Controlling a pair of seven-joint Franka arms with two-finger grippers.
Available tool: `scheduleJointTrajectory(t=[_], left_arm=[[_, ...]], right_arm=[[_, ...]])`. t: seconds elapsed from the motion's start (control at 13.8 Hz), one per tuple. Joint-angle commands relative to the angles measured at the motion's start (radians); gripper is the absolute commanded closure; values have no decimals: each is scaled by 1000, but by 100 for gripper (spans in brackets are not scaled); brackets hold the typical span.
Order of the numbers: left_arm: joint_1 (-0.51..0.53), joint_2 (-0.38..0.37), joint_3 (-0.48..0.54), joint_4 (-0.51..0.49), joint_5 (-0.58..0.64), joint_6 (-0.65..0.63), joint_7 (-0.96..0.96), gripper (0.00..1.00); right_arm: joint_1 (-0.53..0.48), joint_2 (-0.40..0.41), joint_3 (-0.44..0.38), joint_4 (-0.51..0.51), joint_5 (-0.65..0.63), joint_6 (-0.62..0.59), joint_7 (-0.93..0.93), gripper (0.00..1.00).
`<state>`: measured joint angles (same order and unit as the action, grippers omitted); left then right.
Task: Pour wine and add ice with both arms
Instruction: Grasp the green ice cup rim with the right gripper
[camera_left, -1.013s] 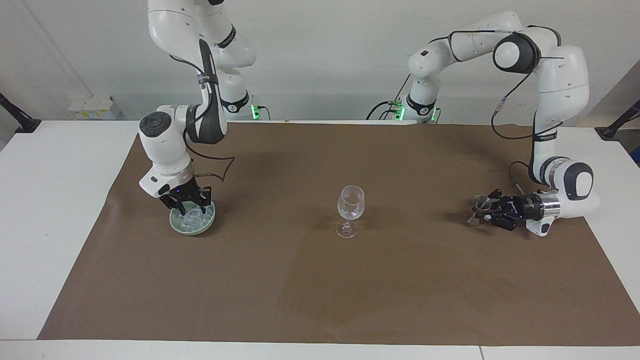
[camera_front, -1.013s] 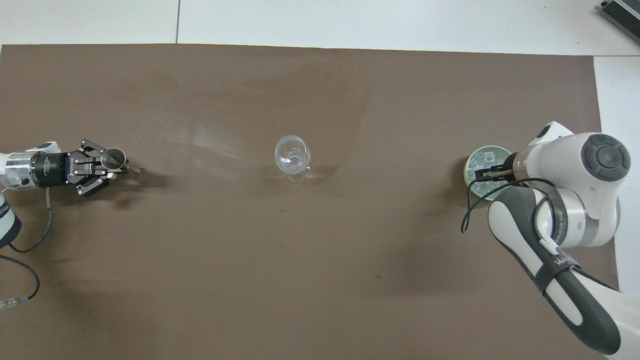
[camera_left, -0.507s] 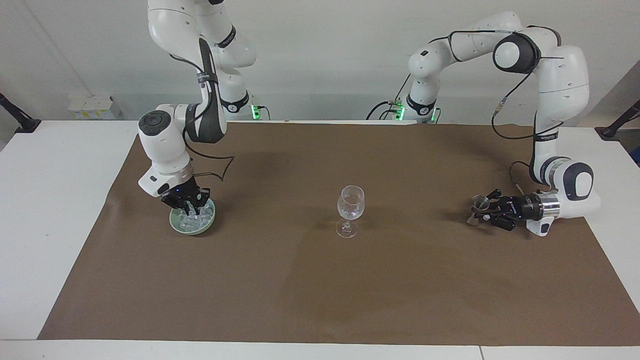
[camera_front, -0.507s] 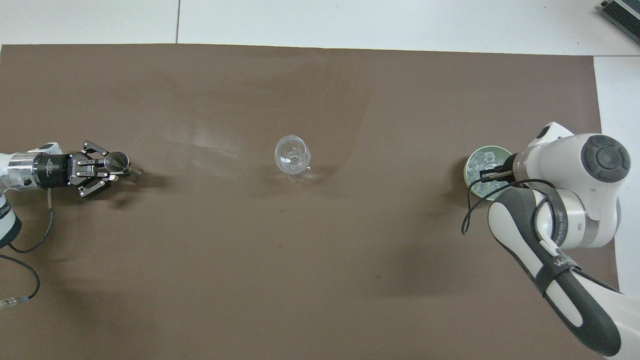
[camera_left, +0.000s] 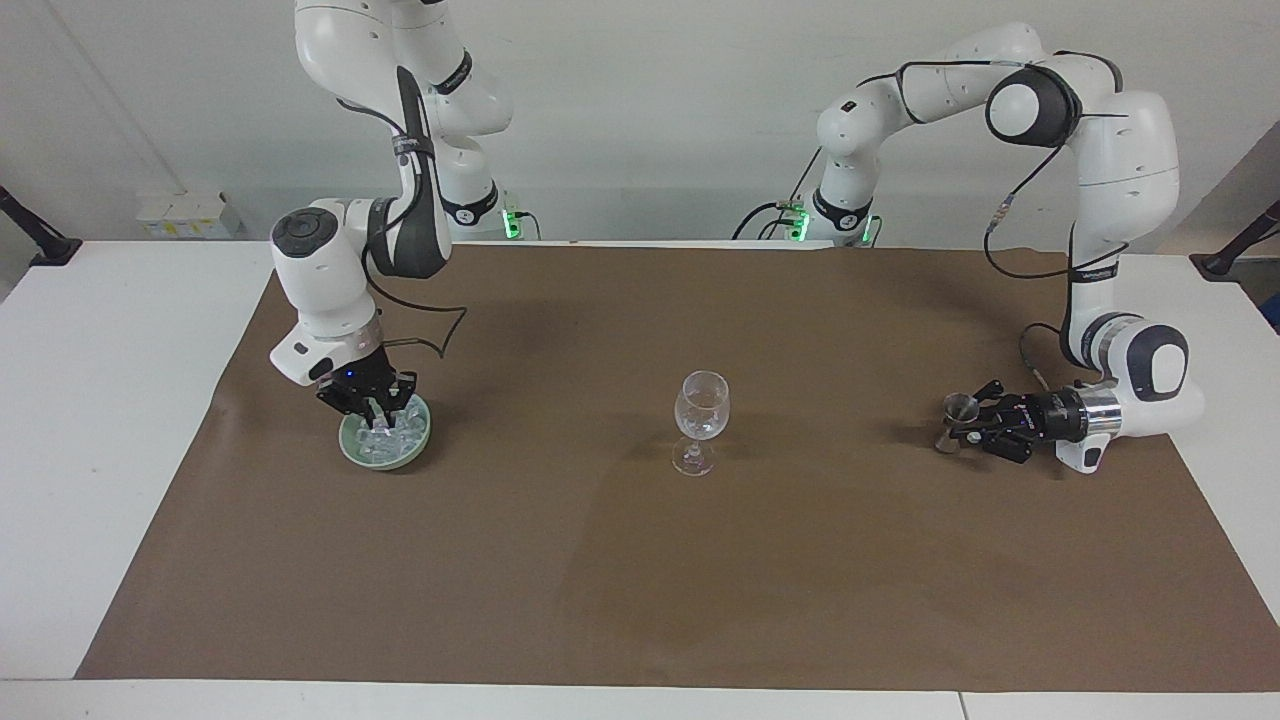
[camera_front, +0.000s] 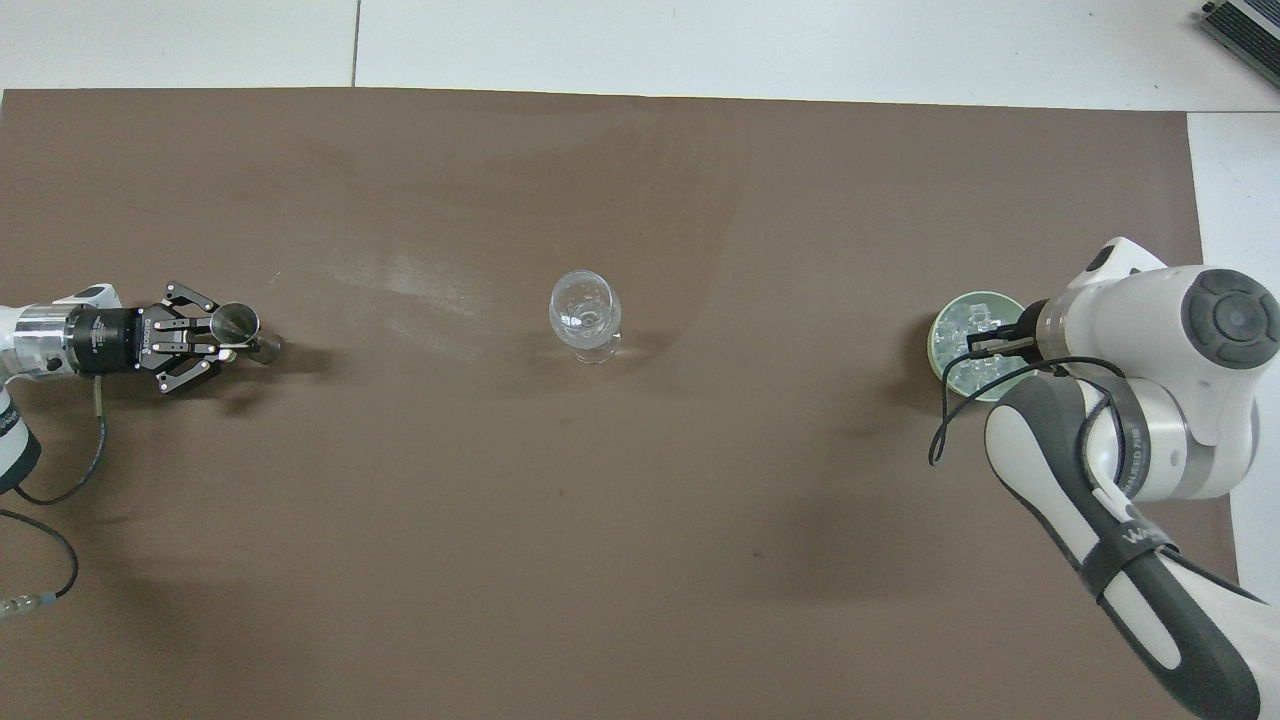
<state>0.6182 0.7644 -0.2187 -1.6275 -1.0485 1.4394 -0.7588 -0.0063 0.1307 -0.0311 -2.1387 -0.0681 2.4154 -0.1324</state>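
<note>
– One worktop (camera_left: 100, 400), brown mat (camera_left: 640, 560) over it, two arms in attendance. State their positions against the wine glass (camera_left: 701, 405).

– Right arm (camera_left: 320, 280) stands toward its own end of the worktop from the wine glass, its pincer (camera_left: 380, 412) just over the green bowl (camera_left: 350, 450). Left arm (camera_left: 1110, 180) is toward the other end, its pincer (camera_left: 958, 425) low over the mat and clamped on a small metal cup (camera_left: 962, 405). Wine glass upright between them, well apart from both.

– And the ice (camera_left: 385, 440)?

– Heaped in the green bowl, about level with the wine glass. It lies directly beneath the right pincer, which points down into it; that arm is plainly the nearer. The fingertips are slightly apart. Whether a chunk sits between them, I cannot tell.

– What does the coming move turn on?

– In my judgement, on carrying across to the wine glass, which lies sideways along the worktop from the bowl.

– Changes since a second ago?

– Right pincer then sat lower in the bowl with jaws apart; it has since closed and risen a little. Left pincer has barely shifted.
</note>
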Motion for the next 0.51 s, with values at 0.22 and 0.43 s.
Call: scheduleJointTrajectory(t=[0.22, 0.43], left_arm=[[-8, 18, -1, 35, 21, 10, 4, 100], [-11, 18, 1, 37, 28, 21, 6, 100]], right_arm=[[-4, -40, 8, -9, -13, -13, 25, 100], [5, -69, 16, 2, 1, -22, 45, 100]])
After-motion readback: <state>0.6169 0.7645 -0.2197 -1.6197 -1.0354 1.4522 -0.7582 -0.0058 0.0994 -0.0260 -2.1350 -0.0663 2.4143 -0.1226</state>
